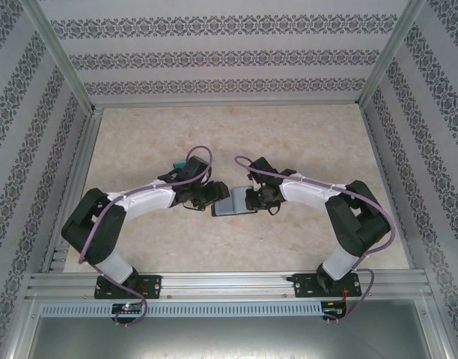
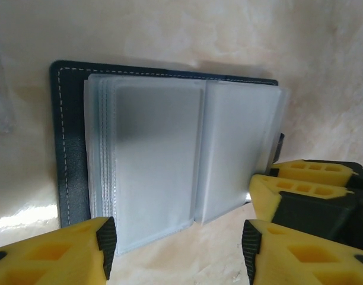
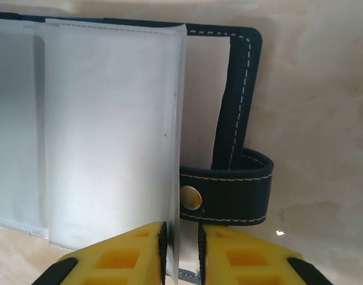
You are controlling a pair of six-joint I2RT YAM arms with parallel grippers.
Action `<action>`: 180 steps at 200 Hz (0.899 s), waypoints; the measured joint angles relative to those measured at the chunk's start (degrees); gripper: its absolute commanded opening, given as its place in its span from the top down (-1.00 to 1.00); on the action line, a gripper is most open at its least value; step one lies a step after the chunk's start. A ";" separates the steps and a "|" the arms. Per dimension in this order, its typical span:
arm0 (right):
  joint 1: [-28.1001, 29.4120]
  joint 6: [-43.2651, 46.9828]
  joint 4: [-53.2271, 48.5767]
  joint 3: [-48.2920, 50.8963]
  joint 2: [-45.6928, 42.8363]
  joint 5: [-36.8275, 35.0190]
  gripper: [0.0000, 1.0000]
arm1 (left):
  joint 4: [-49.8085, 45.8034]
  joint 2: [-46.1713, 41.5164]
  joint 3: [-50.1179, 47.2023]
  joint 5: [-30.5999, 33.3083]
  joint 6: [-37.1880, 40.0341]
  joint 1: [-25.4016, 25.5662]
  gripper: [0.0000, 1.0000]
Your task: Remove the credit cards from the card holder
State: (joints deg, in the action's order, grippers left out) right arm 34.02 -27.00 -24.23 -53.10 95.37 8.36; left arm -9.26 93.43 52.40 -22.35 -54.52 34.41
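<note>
Wallet first: the card holder [image 1: 233, 203] lies open and flat on the table [image 1: 289, 134], a little toward 6 o'clock of its middle, navy cover down and its frosted plastic sleeves [image 2: 158, 154] facing up. From above I see it between my two hands. The left gripper [image 1: 206, 196] is at its 9 o'clock and the right gripper [image 1: 253, 200] at its 3 o'clock, only the right one down at its edge.

Through my left wrist camera the holder sits at 12 o'clock of the fingers. The stack of sleeves reaches down into the gap between them, and the stitched navy border shows at 9 o'clock. That hand stands wide, with nothing touching either pad.

Through my right wrist camera the free edge of the sleeves runs straight down to 6 o'clock and passes between the two yellow fingers [image 3: 247, 261]. The pads there are narrow, one on each side of that edge, but I cannot tell whether they press it. The closing tab [image 3: 229, 190] with its brass stud [image 3: 192, 198] curls up just at 1 o'clock of those fingertips, close to the right-hand pad.
</note>
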 measured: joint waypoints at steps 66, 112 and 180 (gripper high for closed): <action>0.00 -0.04 0.44 0.35 0.00 0.00 0.51 | 1.66 3.34 1.14 -0.39 -0.24 0.04 -0.18; 0.00 -0.02 0.44 0.35 0.00 0.00 0.50 | 2.03 4.48 1.22 -0.35 -0.24 0.11 -0.18; 0.00 -0.04 0.44 0.35 0.00 0.00 0.49 | 1.92 5.42 1.49 -0.07 -0.20 0.13 -0.18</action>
State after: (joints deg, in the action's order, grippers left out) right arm 34.02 -27.05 -23.79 -52.75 95.37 8.36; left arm -7.33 98.85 53.89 -22.41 -54.72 34.54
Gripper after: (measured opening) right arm 0.250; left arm 0.592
